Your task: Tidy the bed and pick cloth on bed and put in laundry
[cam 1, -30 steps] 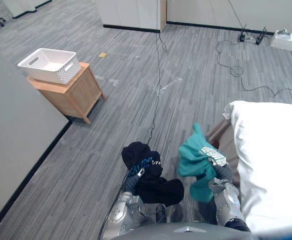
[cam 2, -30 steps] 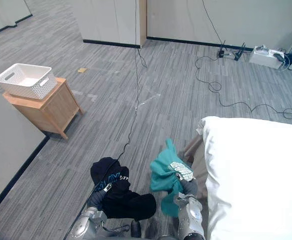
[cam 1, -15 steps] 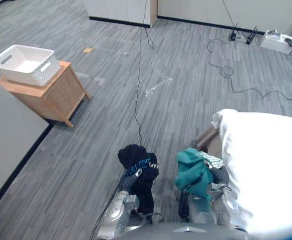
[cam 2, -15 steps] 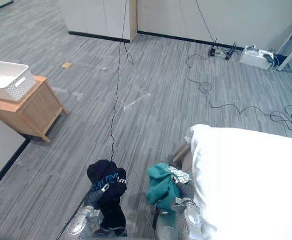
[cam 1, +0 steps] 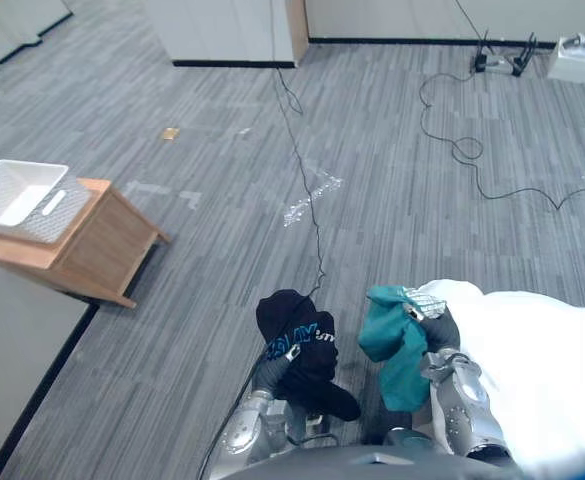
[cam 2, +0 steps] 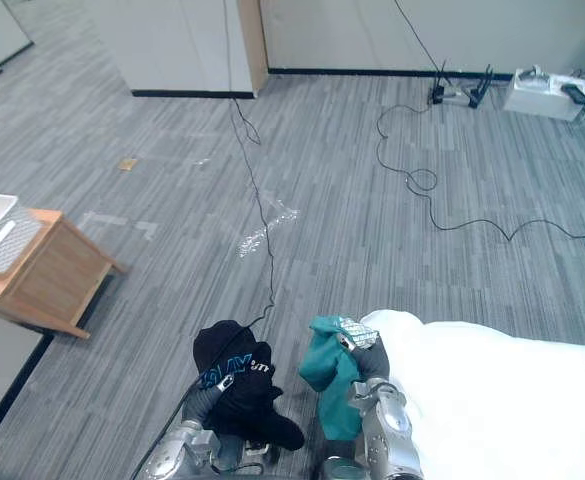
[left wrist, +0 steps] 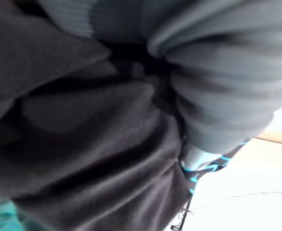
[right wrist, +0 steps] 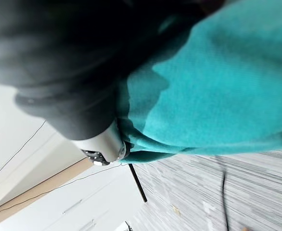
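A black cloth with blue print (cam 1: 297, 342) is bunched over my left hand (cam 1: 270, 372), whose fingers are shut on it; the left wrist view has the same black cloth (left wrist: 83, 144) pressed against the dark ribbed cover (left wrist: 218, 72). My right hand (cam 1: 438, 334) is shut on a teal cloth (cam 1: 390, 340) that hangs down beside the corner of the bed (cam 1: 542, 370). In the right wrist view the teal cloth (right wrist: 218, 86) drapes past the hand's cover (right wrist: 59, 62). Both cloths are held over the grey floor. A white laundry basket (cam 1: 17, 195) sits far off at the left.
The basket rests on a small wooden nightstand (cam 1: 87, 245) against a pale wall (cam 1: 12, 350) at the left. A thin black cord (cam 1: 307, 200) runs across the carpet, and more cables and a power strip (cam 1: 502, 65) lie at the back right. White cabinets (cam 1: 227, 30) stand behind.
The whole view has shifted, so the camera moved: nightstand and basket now sit further left and the bed lower right. Both hands keep their cloths; the teal cloth hangs lower than before.
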